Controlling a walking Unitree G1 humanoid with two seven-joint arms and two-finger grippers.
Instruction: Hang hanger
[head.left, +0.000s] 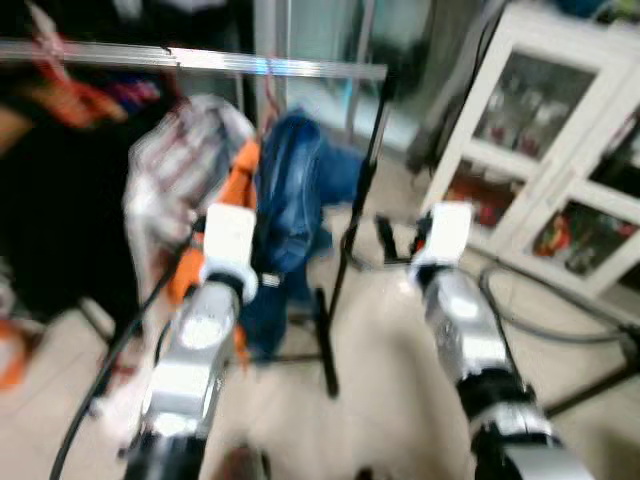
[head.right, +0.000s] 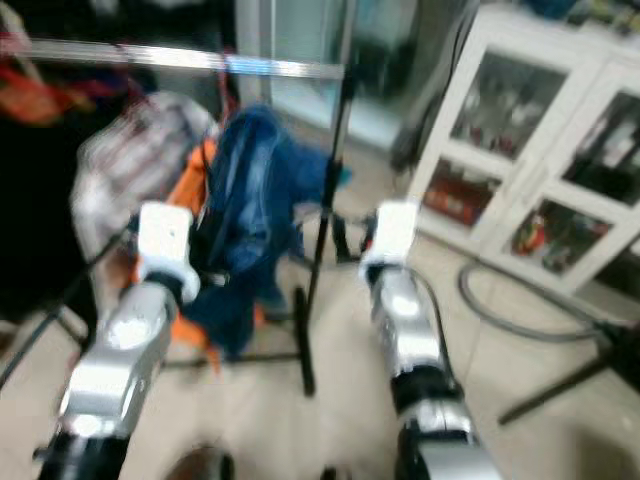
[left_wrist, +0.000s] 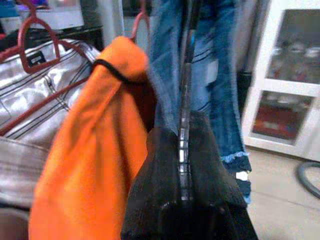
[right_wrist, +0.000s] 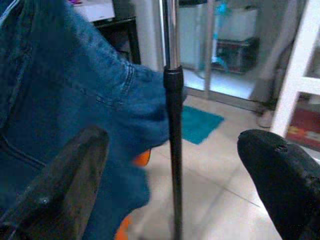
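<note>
Both grippers are raised before a clothes rack (head.left: 270, 67): the left gripper (left_wrist: 186, 165) is seen pressed shut, its fingers meeting on a thin dark edge just beside the hanging denim garment (head.left: 295, 190); the right gripper (right_wrist: 172, 165) is held open, its fingers (right_wrist: 280, 175) spread either side of the rack's upright pole (right_wrist: 172, 100) without touching it. On the rail, an orange garment (left_wrist: 95, 145) and a silvery jacket (left_wrist: 35, 90) are hung on red hangers (left_wrist: 37, 37) beside the denim. A white glass-fronted cabinet (head.left: 560, 150) stands at the right.
</note>
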